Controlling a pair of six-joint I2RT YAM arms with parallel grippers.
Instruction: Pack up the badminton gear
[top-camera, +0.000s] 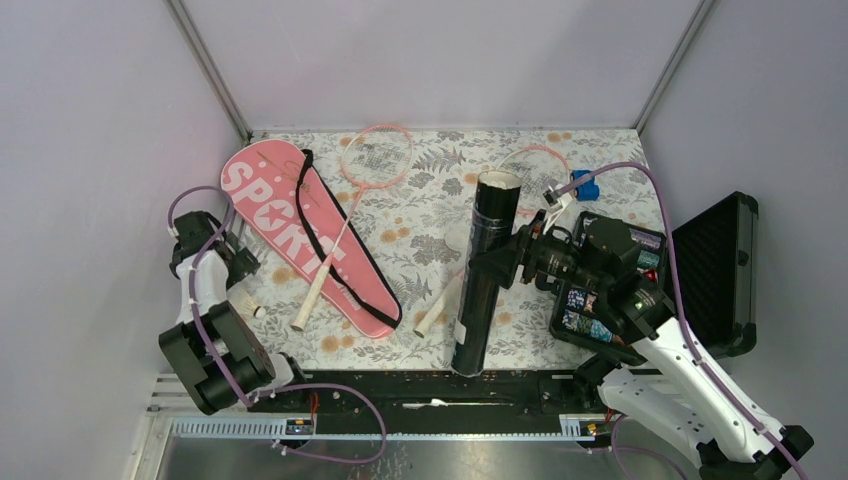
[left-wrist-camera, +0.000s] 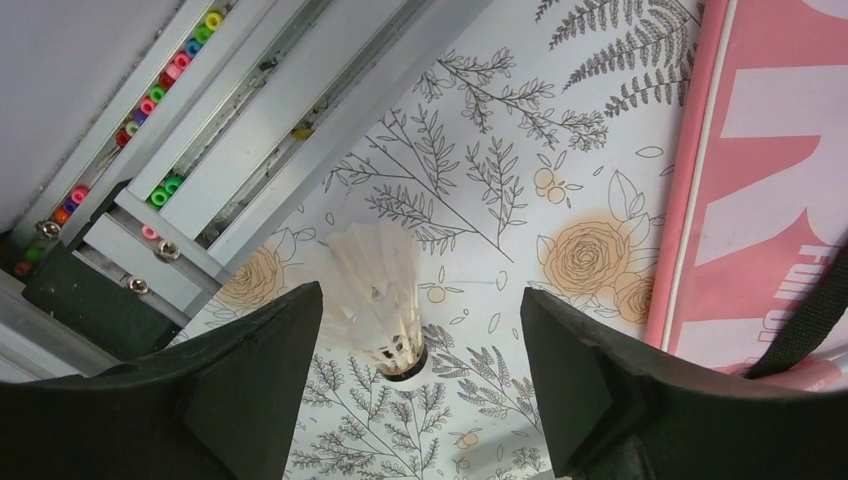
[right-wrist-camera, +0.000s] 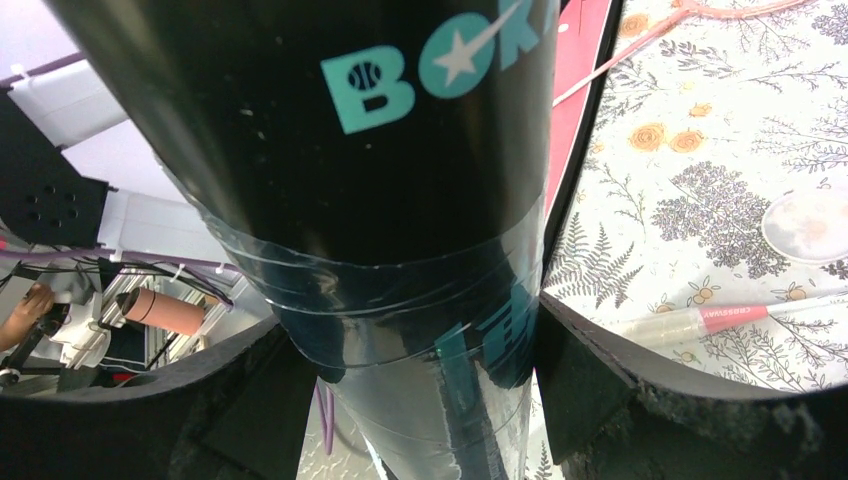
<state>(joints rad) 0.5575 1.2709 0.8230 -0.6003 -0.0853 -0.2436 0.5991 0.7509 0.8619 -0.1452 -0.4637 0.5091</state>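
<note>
**Fingers: right pair clamped on tube, left pair spread over a shuttlecock**

Right fingers (right-wrist-camera: 640, 390) are clenched on the black tube (right-wrist-camera: 330, 150), one pad each side, grip at mid-body just below the teal print. Left fingers (left-wrist-camera: 250, 380) are apart and grasp nothing, and the shuttlecock (left-wrist-camera: 375, 290) lies between them on the table (top-camera: 420, 220), untouched.

Seen from above:
- The right gripper (top-camera: 500, 262) holds the tube (top-camera: 470, 340) right of centre. Its open mouth is toward 12 and its base toward 6, close to the rail. Can't tell whether the base rests on the table.
- The left gripper (top-camera: 240, 270) is at the 8 o'clock edge, over the shuttlecock.
- The pink bag (top-camera: 300, 230) is at 10 o'clock, lying flat, with one racket (top-camera: 377, 155) across it, head toward 12.
- The second racket (top-camera: 435, 315) runs behind the tube, its handle to the left and its head to the right.
- The black case (top-camera: 715, 270) is at 3 o'clock and the blue toy (top-camera: 583, 185) at 1 o'clock; neither is part of the job.

My read of the step is loading shuttlecocks into the tube: right presents the tube, left is poised to pick. Rackets and bag are not yet packed.

The next move calls for the left arm to drop a little and close gently, since the feathers crush easily. It then carries toward 2 o'clock to the tube mouth and goes in cork first. The right arm will likely need to tip the mouth toward the left arm.
</note>
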